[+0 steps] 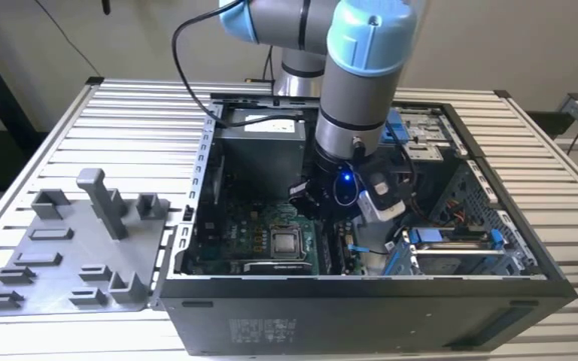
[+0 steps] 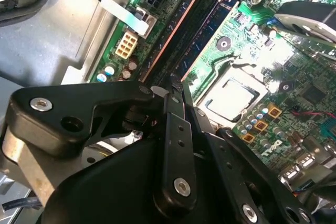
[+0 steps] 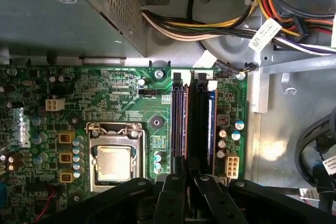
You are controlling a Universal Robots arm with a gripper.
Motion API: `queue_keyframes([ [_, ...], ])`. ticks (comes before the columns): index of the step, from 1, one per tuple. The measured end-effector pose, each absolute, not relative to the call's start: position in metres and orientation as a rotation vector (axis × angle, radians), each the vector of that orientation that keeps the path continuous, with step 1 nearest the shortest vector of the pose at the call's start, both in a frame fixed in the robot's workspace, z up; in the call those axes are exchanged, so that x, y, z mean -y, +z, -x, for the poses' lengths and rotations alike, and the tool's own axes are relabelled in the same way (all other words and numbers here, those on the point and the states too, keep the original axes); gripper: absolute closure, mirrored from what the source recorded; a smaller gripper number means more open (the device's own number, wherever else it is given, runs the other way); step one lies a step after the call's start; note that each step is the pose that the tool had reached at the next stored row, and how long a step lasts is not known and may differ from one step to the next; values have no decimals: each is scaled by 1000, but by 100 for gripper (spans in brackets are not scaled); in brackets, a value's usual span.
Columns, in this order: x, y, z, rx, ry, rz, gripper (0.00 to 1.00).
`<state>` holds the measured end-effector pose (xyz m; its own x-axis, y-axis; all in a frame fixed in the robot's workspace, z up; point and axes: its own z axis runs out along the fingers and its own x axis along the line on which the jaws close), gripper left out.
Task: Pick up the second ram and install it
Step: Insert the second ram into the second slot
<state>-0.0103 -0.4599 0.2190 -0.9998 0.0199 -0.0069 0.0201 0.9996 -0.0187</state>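
— So, where is the second ram (image 3: 211, 124)?

— Inside the open computer case (image 1: 369, 316), on the green motherboard (image 3: 121, 98). Two long thin strips stand on edge in the memory slots, side by side, just beside the processor socket (image 3: 116, 156). I take the blue-edged one for it, though that is a judgement, not a certainty. It also shows in the second wrist view (image 2: 207, 32).

— And the gripper (image 3: 189, 177)?

— It hangs directly over the near end of those slots in both wrist views (image 2: 176, 90), and the arm (image 1: 354, 98) reaches straight down into the case. I cannot tell whether it is clamped on anything or loose.

— How would such a stick handle?

— Probably very light, stiff along its length, but thin and brittle if twisted. The flat faces look smooth, so a weak pinch could slip.

— What is the best hold?

— My guess is across the two flat faces near the top edge, about mid-length, clear of the contact edge. It needs to be kept upright and square to the slot, because a tilted push risks bending the board or missing the latches (image 3: 202, 81).
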Motion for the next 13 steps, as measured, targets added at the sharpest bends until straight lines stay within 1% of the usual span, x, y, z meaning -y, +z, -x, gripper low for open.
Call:
queue_keyframes([
  [5, 460, 219, 10, -3134, -29, -31, 85],
  [6, 460, 219, 10, -3134, -29, -31, 78],
  [13, 460, 247, 10, -3135, -29, -35, 78],
])
